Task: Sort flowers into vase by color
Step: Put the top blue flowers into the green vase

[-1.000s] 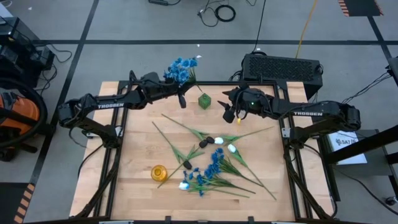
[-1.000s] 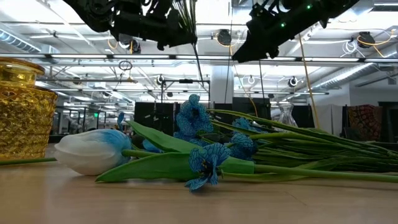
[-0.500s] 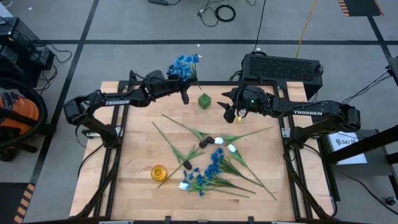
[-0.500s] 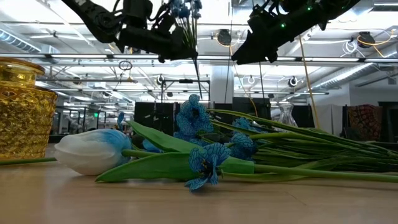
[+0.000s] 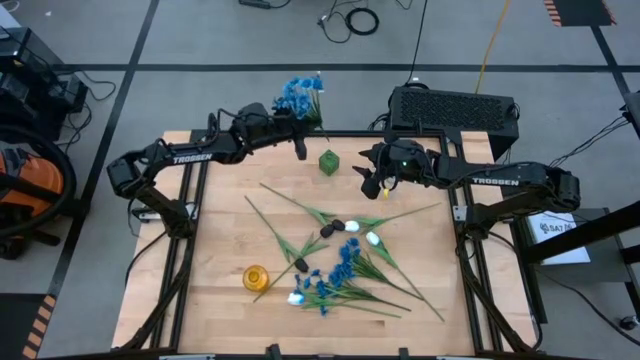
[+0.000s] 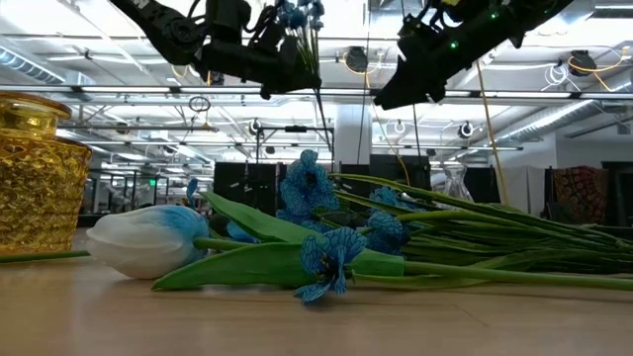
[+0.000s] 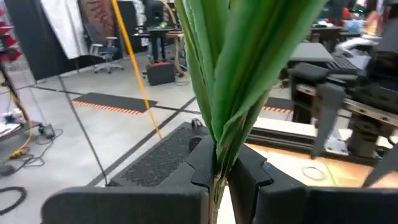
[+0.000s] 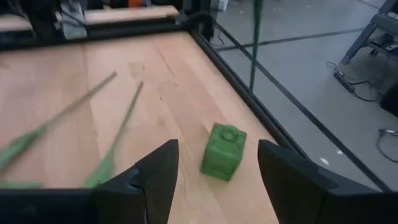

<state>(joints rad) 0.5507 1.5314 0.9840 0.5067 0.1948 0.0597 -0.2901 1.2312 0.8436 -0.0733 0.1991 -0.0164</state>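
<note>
Item, between eleven and twelve o'clock on the table: left gripper (image 5: 298, 143), fingers pinched on the stem of a blue flower spray (image 5: 299, 97), blooms overhanging the table's far edge toward twelve. Its wrist view shows green stem and leaves (image 7: 239, 81) clamped between the pads, the long axis running straight out from the fingers; blooms unseen there. Item, at twelve: small green vase (image 5: 329, 162), upright, just beside this gripper toward three o'clock, between the two arms; the left arm is nearer. Item, centre to six: loose flowers (image 5: 340, 270) lying flat, with an amber glass vase (image 5: 256, 277) at seven. Item, at one o'clock: right gripper (image 5: 372, 183), fingers spread, empty, waiting; only its wrist view shows the green vase's mouth (image 8: 229, 132).
</note>
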